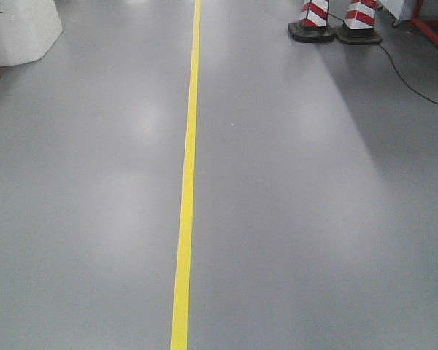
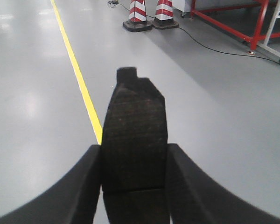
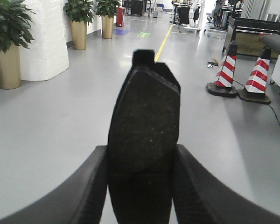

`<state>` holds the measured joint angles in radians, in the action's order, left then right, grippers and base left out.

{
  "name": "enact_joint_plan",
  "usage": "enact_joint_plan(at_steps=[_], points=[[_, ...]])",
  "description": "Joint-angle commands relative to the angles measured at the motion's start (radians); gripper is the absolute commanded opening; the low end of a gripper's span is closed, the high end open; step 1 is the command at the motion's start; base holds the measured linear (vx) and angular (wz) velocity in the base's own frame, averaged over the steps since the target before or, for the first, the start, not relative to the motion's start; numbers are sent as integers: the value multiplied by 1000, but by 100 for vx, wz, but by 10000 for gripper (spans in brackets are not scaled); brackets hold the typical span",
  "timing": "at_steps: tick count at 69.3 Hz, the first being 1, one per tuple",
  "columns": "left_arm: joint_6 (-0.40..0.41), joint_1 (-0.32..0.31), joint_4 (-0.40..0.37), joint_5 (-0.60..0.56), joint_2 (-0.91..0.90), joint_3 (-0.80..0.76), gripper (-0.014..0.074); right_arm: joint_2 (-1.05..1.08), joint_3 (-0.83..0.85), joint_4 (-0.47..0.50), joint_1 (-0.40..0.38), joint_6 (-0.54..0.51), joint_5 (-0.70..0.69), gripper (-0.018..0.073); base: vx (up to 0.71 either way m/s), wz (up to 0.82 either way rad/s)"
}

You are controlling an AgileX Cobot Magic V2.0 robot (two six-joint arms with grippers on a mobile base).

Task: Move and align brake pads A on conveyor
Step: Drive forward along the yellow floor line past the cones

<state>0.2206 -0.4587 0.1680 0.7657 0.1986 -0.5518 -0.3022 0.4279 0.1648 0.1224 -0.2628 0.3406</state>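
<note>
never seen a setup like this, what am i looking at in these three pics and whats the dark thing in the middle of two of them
This is a two-armed robot on a wheeled base. One camera looks forward at the grey floor with its yellow line and two striped cones. The other two cameras sit on the wrists. In the left wrist picture, the left tool is shut on a dark curved brake pad. In the right wrist picture, the right tool grips another brake pad. No conveyor shows in any picture; potted plants stand behind.

floor point(image 1: 314, 219) open ahead | cones point(image 1: 336, 22) far right — planters point(image 3: 7, 46) left
</note>
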Motion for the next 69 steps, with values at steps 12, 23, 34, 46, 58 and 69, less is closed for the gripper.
enact_joint_plan(at_steps=[12, 23, 34, 46, 58, 69], points=[[0, -3, 6, -97, 15, -26, -6, -8, 29, 4, 1, -7, -97, -2, 71, 4], [0, -3, 6, -97, 15, -26, -6, -8, 29, 4, 1, -7, -96, -2, 71, 2], [0, -3, 6, -97, 15, -26, -6, -9, 29, 4, 1, -7, -96, -2, 71, 3], [0, -3, 6, -97, 15, -26, -6, -9, 29, 4, 1, -7, -93, -2, 73, -4], [0, -3, 6, -97, 15, -26, -6, -9, 29, 4, 1, -7, -93, -2, 74, -10], [0, -3, 6, -97, 15, -26, -6, -9, 29, 4, 1, -7, -93, -2, 75, -5]])
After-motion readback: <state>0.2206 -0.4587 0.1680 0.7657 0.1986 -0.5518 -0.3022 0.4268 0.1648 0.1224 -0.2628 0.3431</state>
